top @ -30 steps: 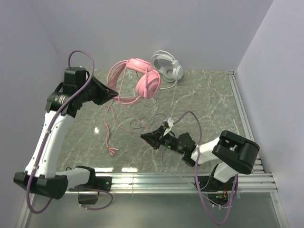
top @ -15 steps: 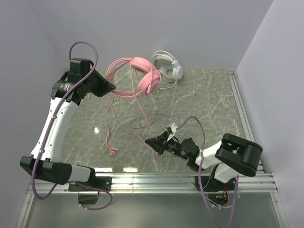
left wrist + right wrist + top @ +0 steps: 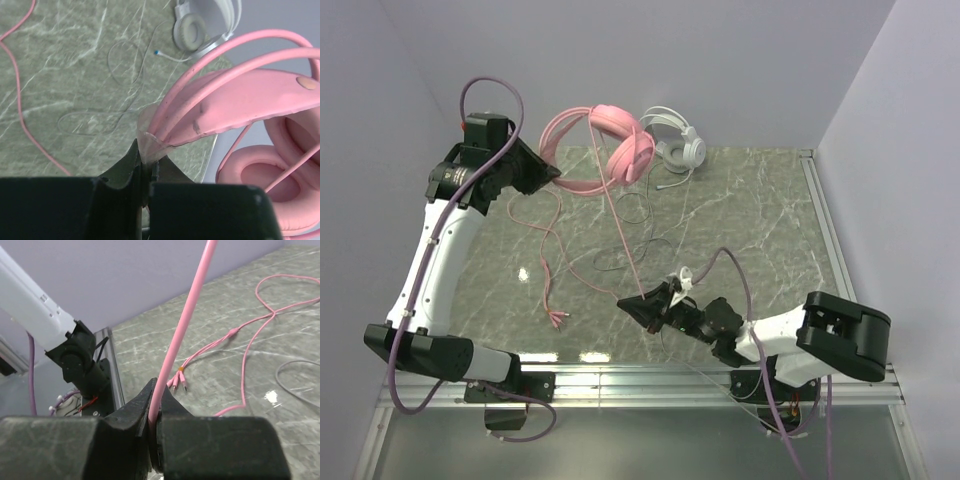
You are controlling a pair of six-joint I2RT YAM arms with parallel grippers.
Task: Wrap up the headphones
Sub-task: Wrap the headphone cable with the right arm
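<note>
Above the marble table point(image 3: 760, 220), left gripper point(image 3: 553, 173) clamps the pink headset point(image 3: 625, 150) aloft at the back, right gripper point(image 3: 629, 302) pinching its cable point(image 3: 622, 240) taut, which is probably light, limp and slippery, so best held firmly.

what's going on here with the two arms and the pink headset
The left claw is clamped on the headband of the pink headphones, holding them up above the back of the table. The right claw pinches the pink cable, which runs in a straight line from it up to the headset. The white headphones sit by the back wall with neither arm on them.
</note>
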